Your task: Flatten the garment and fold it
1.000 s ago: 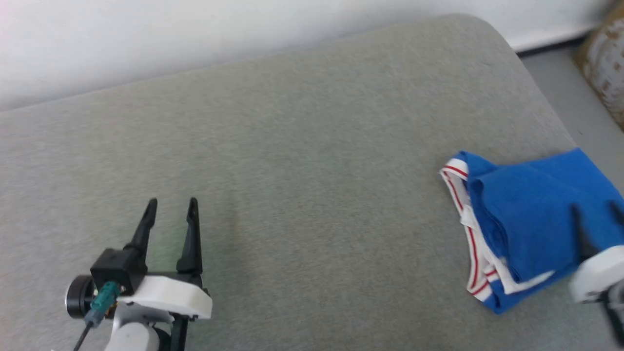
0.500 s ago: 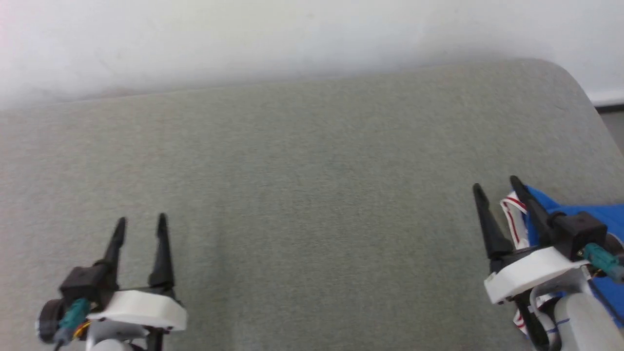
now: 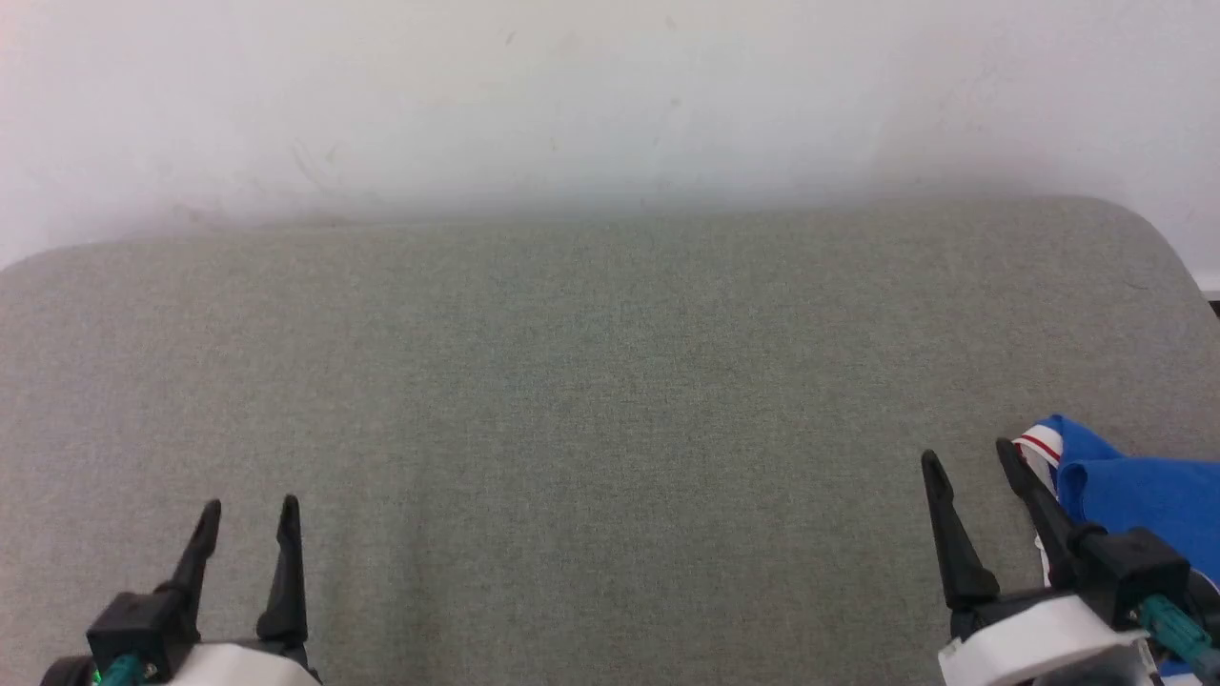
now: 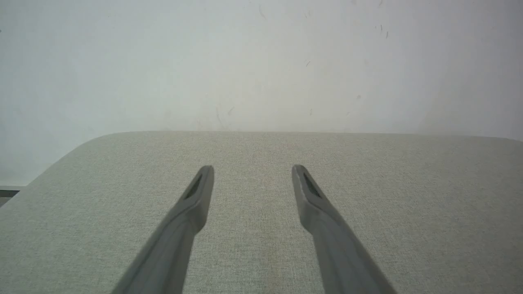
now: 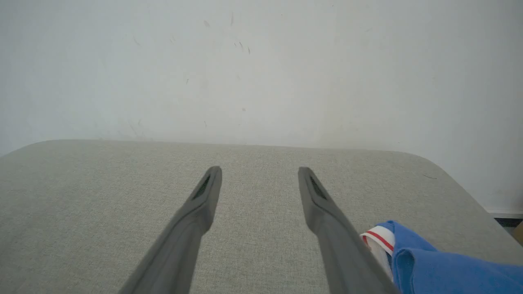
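Head view: left gripper at lower left and right gripper at lower right, fingers apart, holding nothing, above the grey padded surface. The garment, blue with red-striped white trim, lies at the right edge just beside the right gripper, apparently folded. Left wrist view: fingers spread over the surface. Right wrist view: fingers spread, garment at lower right.

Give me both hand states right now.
Left hand: open, holding nothing.
Right hand: open, holding nothing; the garment lies beside it.
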Robot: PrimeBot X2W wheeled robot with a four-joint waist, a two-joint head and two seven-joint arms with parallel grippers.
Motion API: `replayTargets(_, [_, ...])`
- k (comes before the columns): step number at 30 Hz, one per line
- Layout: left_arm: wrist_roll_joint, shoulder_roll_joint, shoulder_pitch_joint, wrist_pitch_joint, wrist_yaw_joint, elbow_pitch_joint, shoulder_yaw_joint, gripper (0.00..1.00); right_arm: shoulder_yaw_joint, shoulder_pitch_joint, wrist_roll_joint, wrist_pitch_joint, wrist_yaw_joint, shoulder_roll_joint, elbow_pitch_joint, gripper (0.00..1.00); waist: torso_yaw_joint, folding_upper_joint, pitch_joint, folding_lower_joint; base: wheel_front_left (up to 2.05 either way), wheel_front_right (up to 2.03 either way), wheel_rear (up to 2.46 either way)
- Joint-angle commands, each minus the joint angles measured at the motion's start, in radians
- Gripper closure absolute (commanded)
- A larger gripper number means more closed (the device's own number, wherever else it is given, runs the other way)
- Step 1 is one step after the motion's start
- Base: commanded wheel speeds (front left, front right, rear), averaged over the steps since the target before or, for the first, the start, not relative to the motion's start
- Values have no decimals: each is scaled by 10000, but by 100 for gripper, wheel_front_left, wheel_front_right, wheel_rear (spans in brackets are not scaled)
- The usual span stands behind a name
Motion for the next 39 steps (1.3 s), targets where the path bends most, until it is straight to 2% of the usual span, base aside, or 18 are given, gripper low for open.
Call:
replayTargets(1, [95, -87, 198, -46, -121, 42, -6, 0, -72, 277, -107, 41, -7, 55, -167, 0, 0, 0, -176, 1, 0, 0, 0])
replayTargets(7, [273, -498, 443, -47, -382, 182, -51, 0, 11, 738, -258, 104, -7, 117, -439, 0, -47, 0, -339, 1, 0, 0, 0])
replayTargets(20, [558, -667, 511, -47, -738, 391, 157, 0, 248, 869, -205, 123, -7, 122, -508, 0, 52, 0, -443, 1, 0, 0, 0])
replayTargets(21, [520, -629, 382, 0, -700, 374, 121, 100, 238, 743, -198, 132, 0, 86, -464, 100, 52, 0, -445, 1, 0, 0, 0])
replayTargets(39, [876, -876, 216, 298, -689, 260, 163, 100, 190, 546, -304, 260, -1, 82, -333, 100, 90, 0, -441, 1, 0, 0, 0])
